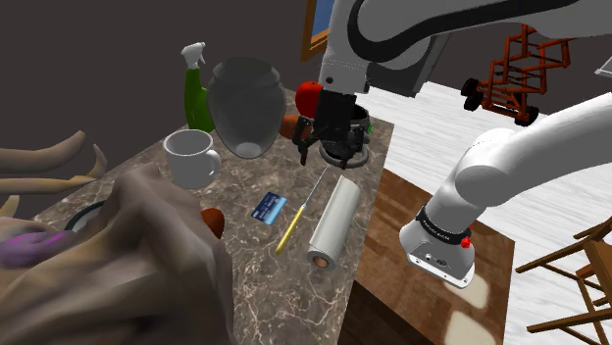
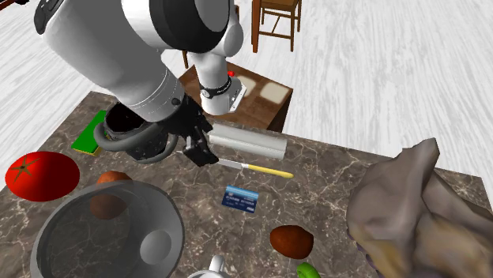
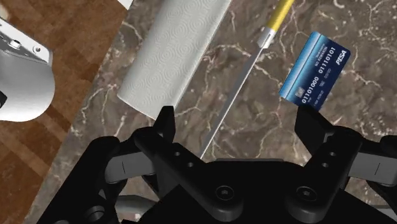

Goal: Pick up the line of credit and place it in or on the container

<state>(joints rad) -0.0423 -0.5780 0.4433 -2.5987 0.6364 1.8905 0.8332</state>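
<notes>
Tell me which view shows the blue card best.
The wrist view: the blue card lies close, its printed digits readable. The shoulder and second exterior views show it as a small rectangle near the knife.

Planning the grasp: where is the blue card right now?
In the shoulder view the blue card lies flat on the marble counter, just left of the yellow-handled knife, apart from it.

The shoulder view looks over the desk (image 1: 257, 267) from beside the stand (image 1: 384, 257), the second exterior view faces back across it, and the close, downward wrist view shares their blue card (image 1: 268, 207).
</notes>
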